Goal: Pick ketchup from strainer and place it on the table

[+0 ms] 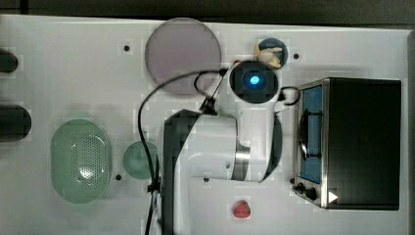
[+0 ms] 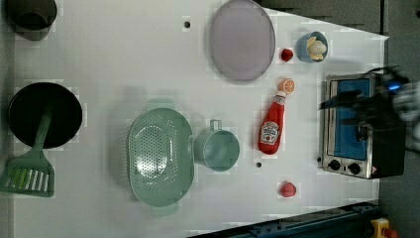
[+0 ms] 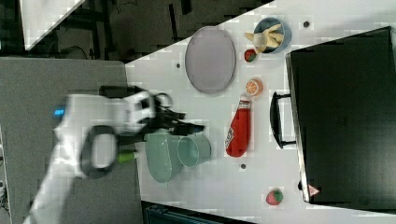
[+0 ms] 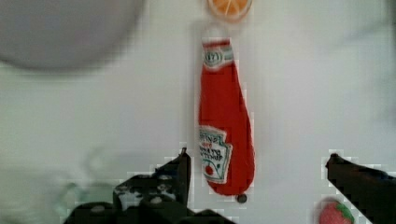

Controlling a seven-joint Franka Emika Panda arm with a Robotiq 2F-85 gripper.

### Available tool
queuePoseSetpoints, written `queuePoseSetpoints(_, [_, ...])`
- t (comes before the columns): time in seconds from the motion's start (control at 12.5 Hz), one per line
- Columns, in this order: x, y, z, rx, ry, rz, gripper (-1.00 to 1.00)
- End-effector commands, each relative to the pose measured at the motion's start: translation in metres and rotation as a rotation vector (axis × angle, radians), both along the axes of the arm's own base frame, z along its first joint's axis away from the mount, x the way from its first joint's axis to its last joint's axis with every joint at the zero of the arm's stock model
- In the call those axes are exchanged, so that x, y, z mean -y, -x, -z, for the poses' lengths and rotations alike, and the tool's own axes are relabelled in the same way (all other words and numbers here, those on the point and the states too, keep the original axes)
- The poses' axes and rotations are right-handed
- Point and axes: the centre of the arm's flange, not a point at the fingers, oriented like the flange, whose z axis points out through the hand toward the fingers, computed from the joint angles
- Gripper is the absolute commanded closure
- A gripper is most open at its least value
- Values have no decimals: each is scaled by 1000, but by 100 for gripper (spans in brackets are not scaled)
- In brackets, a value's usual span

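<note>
The ketchup [image 2: 271, 126] is a red bottle with a white cap. It lies flat on the white table [image 2: 124, 49], outside the strainer, between a green cup and the toaster oven. Its cap points at an orange slice. It shows again in the right view as the ketchup [image 3: 239, 130] and from the wrist as the ketchup [image 4: 224, 126]. The pale green strainer [image 2: 158, 156] stands with nothing in it, also seen as the strainer [image 1: 80, 160]. My gripper [image 4: 258, 161] hangs open above the bottle's base and holds nothing. In the top view my arm hides the bottle.
A toaster oven [image 2: 346, 124] stands just past the bottle. A green cup [image 2: 218, 148] stands beside the strainer. Nearby are a purple plate [image 2: 241, 39], an orange slice [image 2: 286, 86], strawberries [image 2: 287, 189], a blue bowl [image 2: 312, 46], and a black pan [image 2: 44, 114] with a green spatula [image 2: 27, 173].
</note>
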Motion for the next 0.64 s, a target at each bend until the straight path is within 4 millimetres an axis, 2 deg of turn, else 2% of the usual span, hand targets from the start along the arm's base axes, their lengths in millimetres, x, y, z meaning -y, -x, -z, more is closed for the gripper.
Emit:
queuePoseSetpoints(0.08, [-7,-9,-88,82,13,122,-100])
queuePoseSetpoints(0.24, [-7,-15,-134,114,16,156,-100])
queuePoseSetpoints(0.4, [-4,-13,-162,101,19,188,-100])
queuePoseSetpoints(0.64, [-3,-14,-175,125,20,188,-100])
